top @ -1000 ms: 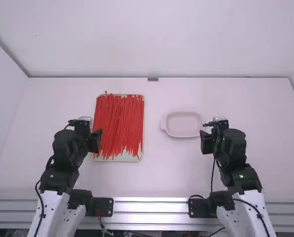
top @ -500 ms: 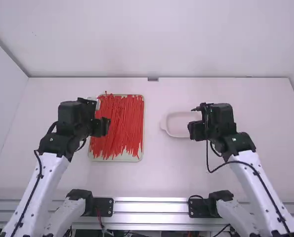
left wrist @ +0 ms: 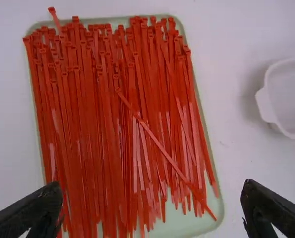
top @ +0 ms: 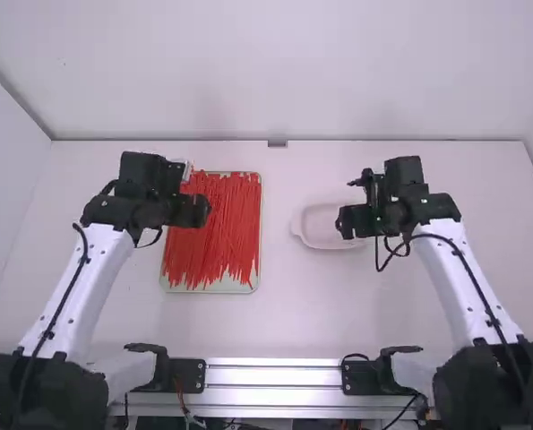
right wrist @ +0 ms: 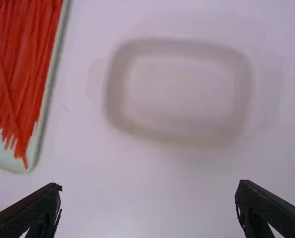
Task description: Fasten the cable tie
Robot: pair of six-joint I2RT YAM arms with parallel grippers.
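Red cable ties (top: 217,228) heaped on pale tray (top: 210,288), left of centre | white dish (top: 302,229) just right of tray | I read left gripper (top: 194,211) over tray's left edge, jaws spread, empty | right gripper (top: 345,222) over dish, jaws spread, empty

The white table (top: 284,300) lay bare between the tray (top: 210,288) of red cable ties (top: 219,224) on the left and the white dish (top: 320,245) on the right, leaving a strip where a gripper could pass from near to far. The left gripper (top: 191,211), fingers spread wide, hung over the tray's left part with nothing between it and the heap (a slanting tie (left wrist: 152,144) lay across the others). The right gripper (top: 350,222), likewise spread, stood over the dish's right part, with open table near, far and to the right of it.
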